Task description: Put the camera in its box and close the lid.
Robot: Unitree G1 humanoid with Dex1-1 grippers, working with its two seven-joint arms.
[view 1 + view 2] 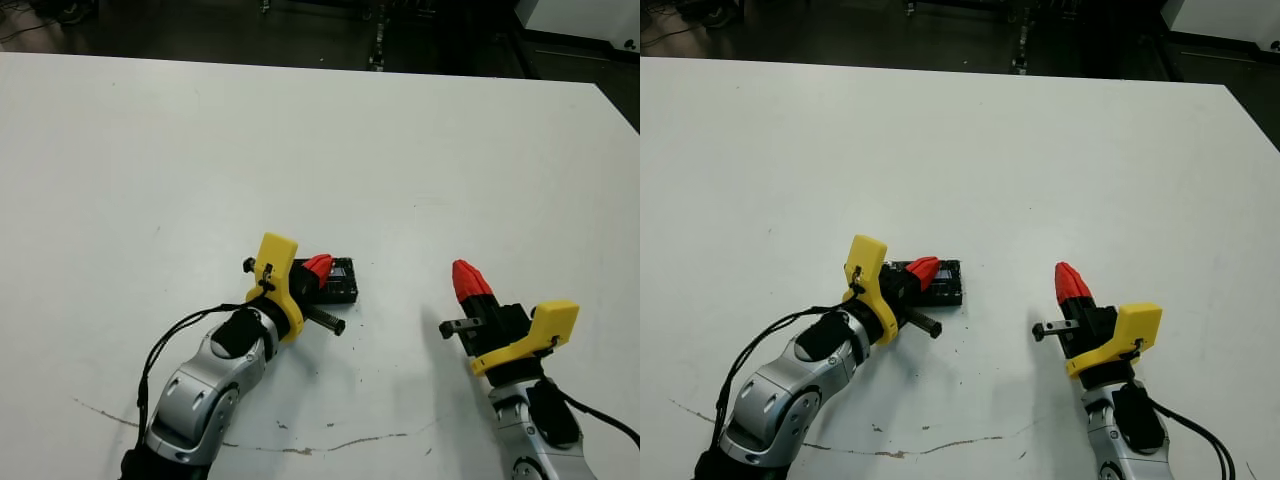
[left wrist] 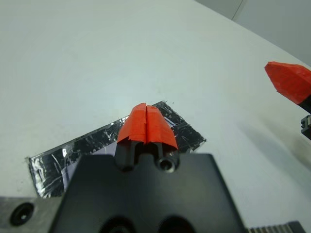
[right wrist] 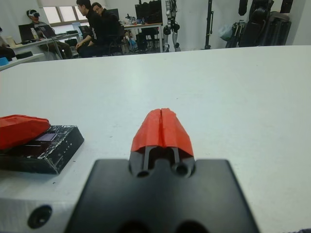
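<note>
Left wrist view shows your left gripper (image 2: 146,122) clenched, tips over the lid (image 2: 97,145) already on the box; press it home, keeping the clenched right gripper (image 1: 467,279) at three o'clock clear.

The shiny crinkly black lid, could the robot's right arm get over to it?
Probably yes. Only bare white table lies between the right gripper, fingers shut, and the flat crinkled black lid. But the left gripper already rests on top of it, crowding the spot.
</note>
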